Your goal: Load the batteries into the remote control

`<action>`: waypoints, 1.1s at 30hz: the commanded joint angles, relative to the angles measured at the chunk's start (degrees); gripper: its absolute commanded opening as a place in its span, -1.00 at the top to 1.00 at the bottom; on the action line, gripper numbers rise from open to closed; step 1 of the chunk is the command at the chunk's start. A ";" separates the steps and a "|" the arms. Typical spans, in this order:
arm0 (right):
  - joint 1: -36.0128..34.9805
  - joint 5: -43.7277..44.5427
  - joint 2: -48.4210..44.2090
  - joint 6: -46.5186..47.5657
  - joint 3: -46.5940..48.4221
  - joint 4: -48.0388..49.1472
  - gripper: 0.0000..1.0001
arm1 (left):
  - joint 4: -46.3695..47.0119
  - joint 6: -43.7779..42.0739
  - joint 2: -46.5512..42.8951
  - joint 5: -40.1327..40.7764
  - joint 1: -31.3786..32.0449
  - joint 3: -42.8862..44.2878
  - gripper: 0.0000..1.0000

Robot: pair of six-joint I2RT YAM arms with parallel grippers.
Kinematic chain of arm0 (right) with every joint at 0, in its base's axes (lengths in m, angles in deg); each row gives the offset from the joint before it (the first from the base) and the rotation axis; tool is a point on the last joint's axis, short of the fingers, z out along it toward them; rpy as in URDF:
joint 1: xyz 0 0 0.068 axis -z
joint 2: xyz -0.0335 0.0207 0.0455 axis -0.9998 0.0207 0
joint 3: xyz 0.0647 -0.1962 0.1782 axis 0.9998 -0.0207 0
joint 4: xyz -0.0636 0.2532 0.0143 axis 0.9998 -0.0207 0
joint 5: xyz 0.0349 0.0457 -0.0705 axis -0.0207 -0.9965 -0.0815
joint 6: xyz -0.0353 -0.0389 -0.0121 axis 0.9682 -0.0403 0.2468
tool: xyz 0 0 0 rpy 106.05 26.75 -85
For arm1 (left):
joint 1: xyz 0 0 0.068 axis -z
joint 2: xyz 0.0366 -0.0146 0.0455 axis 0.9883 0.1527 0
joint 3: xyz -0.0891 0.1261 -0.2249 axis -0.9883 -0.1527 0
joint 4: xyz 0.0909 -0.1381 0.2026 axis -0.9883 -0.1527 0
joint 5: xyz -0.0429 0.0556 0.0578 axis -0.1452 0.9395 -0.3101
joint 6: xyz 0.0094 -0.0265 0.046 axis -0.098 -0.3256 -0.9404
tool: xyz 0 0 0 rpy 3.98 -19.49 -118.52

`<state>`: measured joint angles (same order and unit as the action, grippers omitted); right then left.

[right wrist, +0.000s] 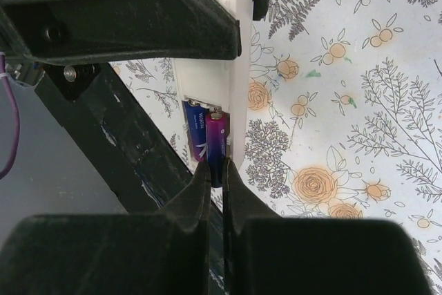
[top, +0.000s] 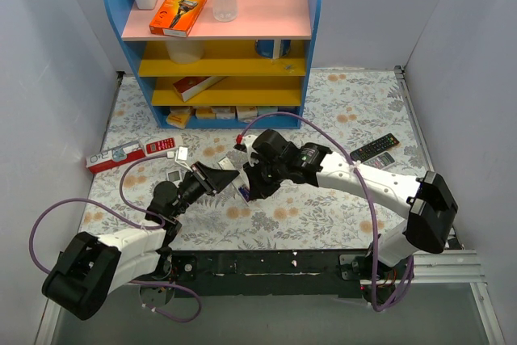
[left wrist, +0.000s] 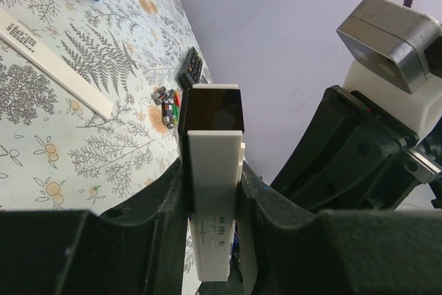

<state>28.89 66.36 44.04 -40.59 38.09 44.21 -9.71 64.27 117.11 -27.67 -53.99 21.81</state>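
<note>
My left gripper (left wrist: 214, 170) (top: 214, 177) is shut on the slim white remote control (left wrist: 214, 150), holding it above the table with its dark patch at the far end. In the right wrist view the remote's (right wrist: 235, 46) open compartment holds a blue battery (right wrist: 195, 136). My right gripper (right wrist: 215, 170) (top: 251, 187) is shut on a purple battery (right wrist: 216, 139) whose upper part lies in the compartment beside the blue one. Several loose batteries (left wrist: 168, 103) lie on the cloth by the black remote.
A black remote (top: 374, 149) (left wrist: 192, 67) lies at the right. A blue shelf unit (top: 214, 38) stands at the back. A red-and-white box (top: 121, 153) and small packets lie at the left. A long white strip (left wrist: 55, 63) lies on the floral cloth.
</note>
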 commanded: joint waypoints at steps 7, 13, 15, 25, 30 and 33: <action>-0.72 1.13 2.64 -1.95 5.48 -3.85 0.97 | 5.11 1.87 0.12 0.17 0.20 -0.74 1.00; -1.08 0.69 3.52 -3.18 5.65 -1.12 0.95 | 8.09 5.65 0.65 0.43 0.20 -1.53 1.00; -1.16 0.42 3.96 -3.44 5.92 -0.59 0.94 | 8.10 6.10 0.30 0.70 0.20 -1.62 1.00; -1.51 0.16 5.02 -2.92 8.11 -1.73 0.74 | 5.56 8.91 -0.75 2.28 0.20 -1.53 1.00; -1.60 0.16 5.19 -2.83 8.73 -2.52 0.62 | 3.01 8.65 -1.55 3.95 0.20 -1.62 1.00; -1.69 0.77 5.11 -2.74 8.91 -3.14 0.61 | 0.99 9.00 -1.63 4.74 0.29 -1.53 1.00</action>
<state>28.30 67.78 48.10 -43.63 44.38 39.64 -9.86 70.28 117.33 -24.24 -54.12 21.00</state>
